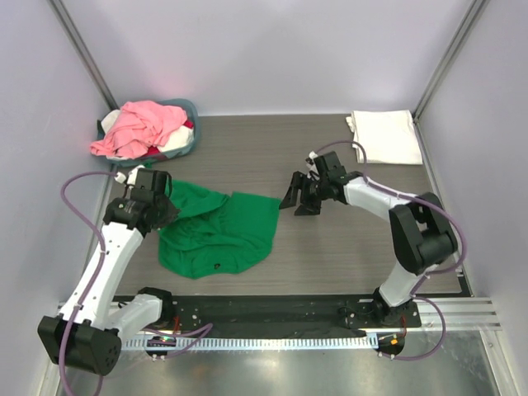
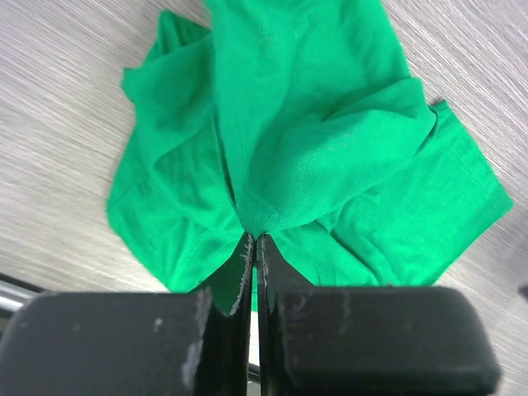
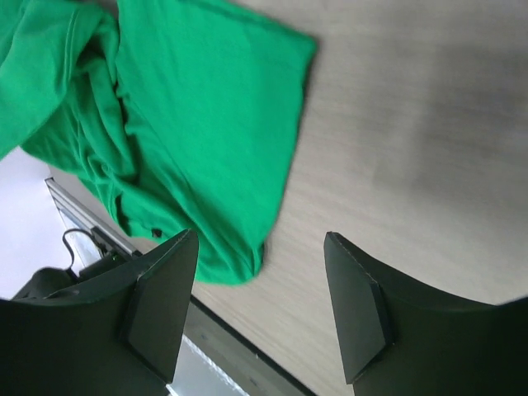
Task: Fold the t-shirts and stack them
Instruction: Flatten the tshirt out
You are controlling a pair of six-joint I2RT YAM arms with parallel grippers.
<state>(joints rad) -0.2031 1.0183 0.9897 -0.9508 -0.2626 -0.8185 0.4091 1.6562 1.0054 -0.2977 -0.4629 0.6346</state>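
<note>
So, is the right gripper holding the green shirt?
No, the right gripper is open with nothing between its jaws; the green shirt lies beside it.

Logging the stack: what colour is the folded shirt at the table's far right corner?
The folded shirt is white, seen best in the top external view.

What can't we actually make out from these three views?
- Top external: the pink t-shirt heaped on the basket hides how many shirts lie beneath.
- All views: the green t-shirt is bunched, so which side faces up is hidden; the right wrist view cuts it off at the top left.
- Top external: the left gripper hides its fingertips under its own body; only the left wrist view shows it shut on the cloth.
- Top external: the white t-shirt is too small to count layers.
</note>
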